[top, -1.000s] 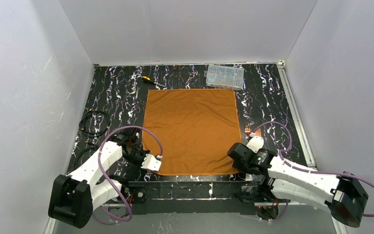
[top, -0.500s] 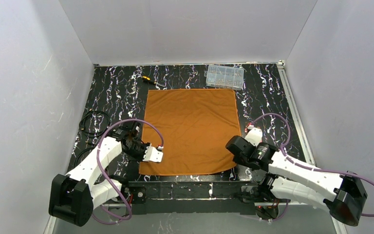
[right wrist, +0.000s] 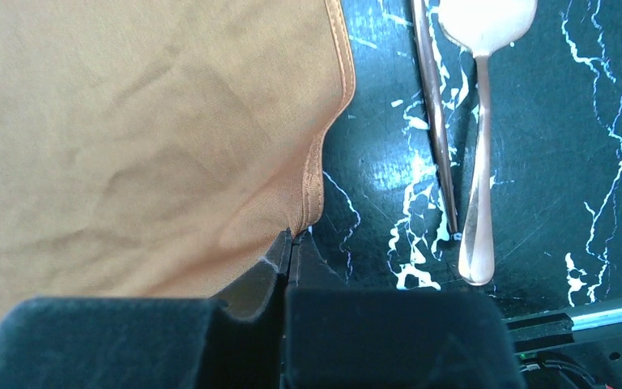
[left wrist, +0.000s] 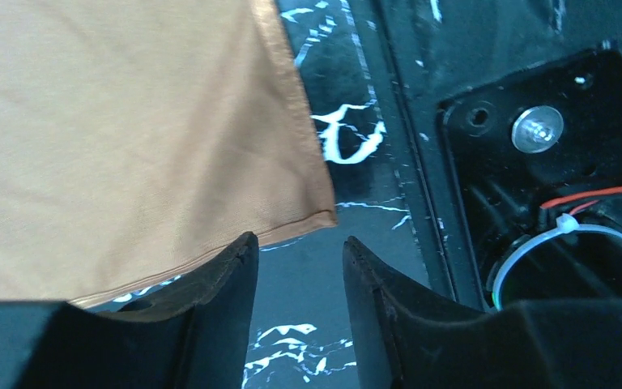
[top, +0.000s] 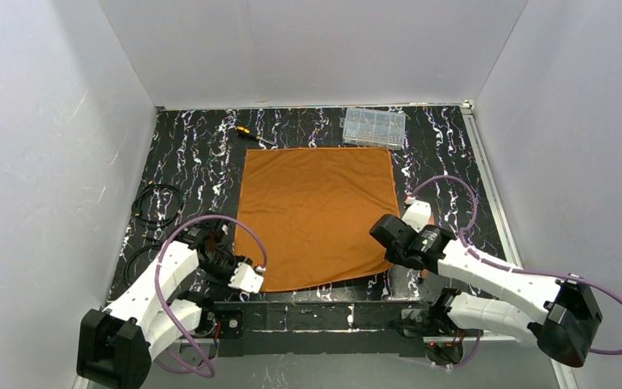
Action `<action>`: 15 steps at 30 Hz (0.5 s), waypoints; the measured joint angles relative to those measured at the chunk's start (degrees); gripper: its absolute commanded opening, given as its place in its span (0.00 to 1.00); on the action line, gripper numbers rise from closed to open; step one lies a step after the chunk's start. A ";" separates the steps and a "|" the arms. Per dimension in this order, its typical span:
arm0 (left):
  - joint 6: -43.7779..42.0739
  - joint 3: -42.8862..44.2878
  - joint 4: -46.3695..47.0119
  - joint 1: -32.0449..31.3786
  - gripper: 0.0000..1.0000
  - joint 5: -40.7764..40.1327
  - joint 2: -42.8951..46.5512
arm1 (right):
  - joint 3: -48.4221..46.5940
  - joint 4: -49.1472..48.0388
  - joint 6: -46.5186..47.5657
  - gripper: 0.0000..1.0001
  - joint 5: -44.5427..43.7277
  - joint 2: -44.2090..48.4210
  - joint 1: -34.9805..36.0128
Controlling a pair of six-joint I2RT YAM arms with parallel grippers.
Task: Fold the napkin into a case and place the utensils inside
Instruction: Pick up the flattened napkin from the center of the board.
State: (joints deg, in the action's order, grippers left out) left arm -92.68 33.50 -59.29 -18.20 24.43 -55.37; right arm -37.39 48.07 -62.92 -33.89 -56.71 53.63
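the napkin (top: 317, 215) is soft matt cloth; the utensils (right wrist: 480, 162) are polished shiny metal; the table (top: 194, 154) is glossy, marbled; the box (top: 373, 126) is clear plastic.

One orange napkin (top: 317, 215) lies on the bench (top: 453, 154). Two copper utensils (right wrist: 482, 121) sit off its right edge: one spoon (right wrist: 480, 162) and one slim straight piece (right wrist: 435, 113). At the far edge are one clear plastic box (top: 373, 126) and one screwdriver (top: 253, 134). One looped black cable (top: 157, 204) is near the left edge.

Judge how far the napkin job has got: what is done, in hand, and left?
Done: nothing folded; the napkin lies spread flat. In hand: the right gripper pinches its near right corner; the left gripper stands open by the near left corner. Left: all the folding, then loading the utensils, lying on the table.
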 measured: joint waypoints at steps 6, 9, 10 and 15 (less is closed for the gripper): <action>-5.51 -4.07 1.42 -0.04 0.41 -2.21 -0.42 | -4.39 -0.94 4.24 0.01 1.79 -2.05 -6.23; -6.14 -4.07 3.06 -0.04 0.41 -2.21 -2.12 | -4.76 -1.99 6.29 0.01 3.41 -2.19 -9.42; -6.25 -4.07 3.52 -0.04 0.41 -2.21 -2.69 | -4.76 -2.12 6.84 0.01 3.91 -2.36 -10.19; -6.47 -4.15 5.77 -0.13 0.42 -1.53 -3.56 | -4.76 -3.23 8.26 0.01 5.90 -3.23 -11.02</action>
State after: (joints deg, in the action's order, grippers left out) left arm -99.15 29.34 -53.52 -18.33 22.90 -58.94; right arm -42.15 44.84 -54.65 -27.99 -59.94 42.61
